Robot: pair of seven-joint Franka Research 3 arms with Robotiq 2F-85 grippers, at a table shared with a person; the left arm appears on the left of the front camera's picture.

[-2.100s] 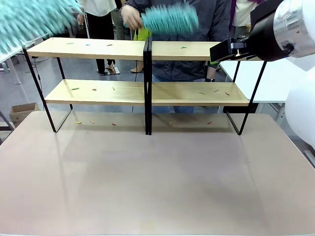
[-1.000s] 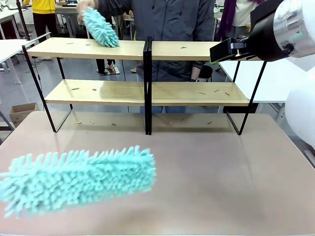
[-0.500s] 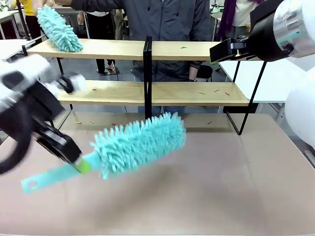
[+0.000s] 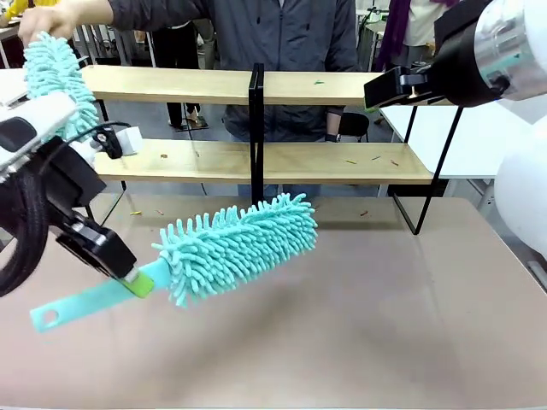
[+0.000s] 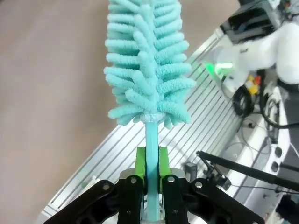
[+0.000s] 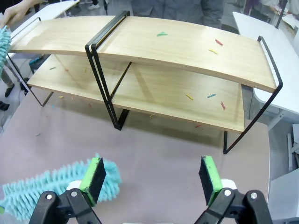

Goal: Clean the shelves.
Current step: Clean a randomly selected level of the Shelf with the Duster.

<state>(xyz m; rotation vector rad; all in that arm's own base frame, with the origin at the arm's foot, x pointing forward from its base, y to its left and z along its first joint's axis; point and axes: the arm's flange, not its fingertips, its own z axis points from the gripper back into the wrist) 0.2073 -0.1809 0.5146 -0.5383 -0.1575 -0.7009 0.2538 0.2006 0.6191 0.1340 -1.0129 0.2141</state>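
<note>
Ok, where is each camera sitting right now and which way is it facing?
Front: fixed between the arms, facing across the table at the shelves and the person; left gripper holds a duster, right arm high.
Left wrist: looking along the duster over the table's edge; left gripper clamps its handle.
Right wrist: high, looking down on the shelves; right gripper open.
Shared: the duster in all three; shelves and the person's hand in front and right wrist.

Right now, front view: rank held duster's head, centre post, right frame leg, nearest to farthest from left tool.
1. Duster head: right beside the left tool, which grips its handle.
2. Centre post: middle of the shelves, farther back.
3. Right frame leg: far right end.
</note>
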